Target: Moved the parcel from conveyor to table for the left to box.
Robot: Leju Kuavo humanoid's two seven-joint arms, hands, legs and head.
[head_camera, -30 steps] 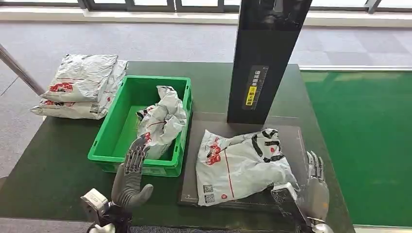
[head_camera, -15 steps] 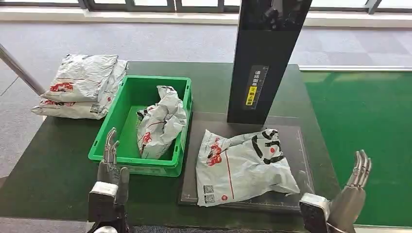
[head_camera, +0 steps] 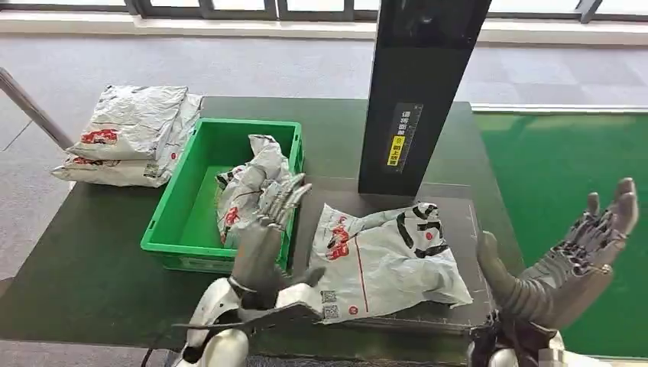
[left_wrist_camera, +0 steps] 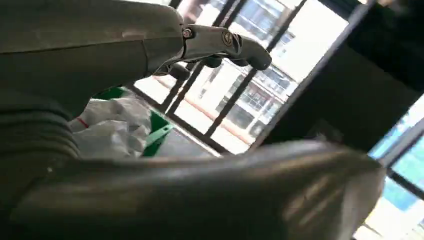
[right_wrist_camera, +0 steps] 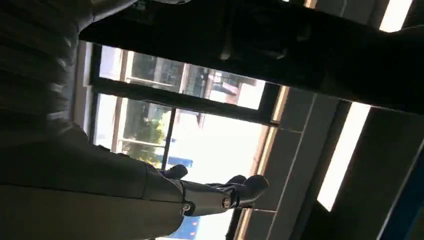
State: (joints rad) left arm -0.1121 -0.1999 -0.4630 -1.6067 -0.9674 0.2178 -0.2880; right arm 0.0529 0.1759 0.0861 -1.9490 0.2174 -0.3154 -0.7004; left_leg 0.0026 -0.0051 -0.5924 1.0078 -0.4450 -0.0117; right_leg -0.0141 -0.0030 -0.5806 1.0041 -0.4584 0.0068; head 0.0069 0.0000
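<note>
Several parcels [head_camera: 382, 256] lay on the tabletop [head_camera: 99, 260] unboxed beside the green box [head_camera: 172, 222], while the left hand [head_camera: 267, 229] and right hand [head_camera: 581, 260] hovered empty, fingers apart.

Daylight pours in from the windows [head_camera: 206, 8] beyond the far edge of the table [head_camera: 84, 260], even and soft, so shadows on its dark top are faint. The head view is sharp, with mild sheen on the grey parcel [head_camera: 382, 256] near the front edge. Both wrist views are heavily backlit: window glass [left_wrist_camera: 280, 70] blows out white while the left hand [left_wrist_camera: 100, 45] and right hand [right_wrist_camera: 150, 190] go dark, close-up and blurred.
</note>
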